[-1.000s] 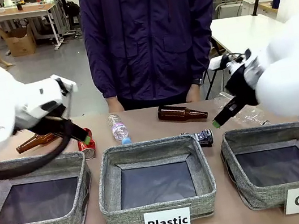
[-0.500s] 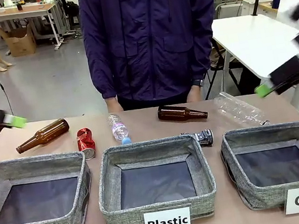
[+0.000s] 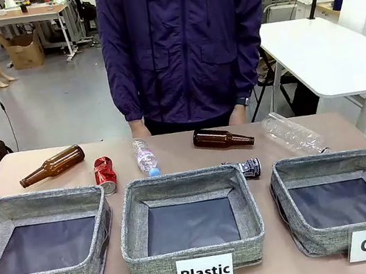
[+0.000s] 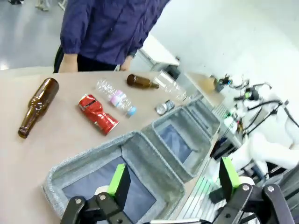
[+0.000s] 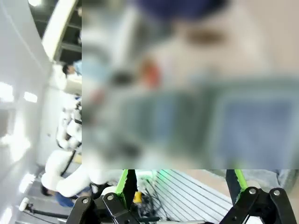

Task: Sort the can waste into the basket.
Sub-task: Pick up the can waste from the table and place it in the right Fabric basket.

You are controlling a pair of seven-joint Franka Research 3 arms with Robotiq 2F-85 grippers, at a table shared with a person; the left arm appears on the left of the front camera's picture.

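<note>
Awaiting transfer to the basket (unfilled): red can, silver can; left gripper, right gripper spread wide, empty.

Three baskets line the tabletop's near edge: Bottle basket left, Plastic basket middle, Can basket right. Behind them, left to right, lie a glass bottle, a crushed can, a small plastic bottle, a second glass bottle and a larger plastic bottle. Another can lies at the Plastic basket's far right corner.
</note>
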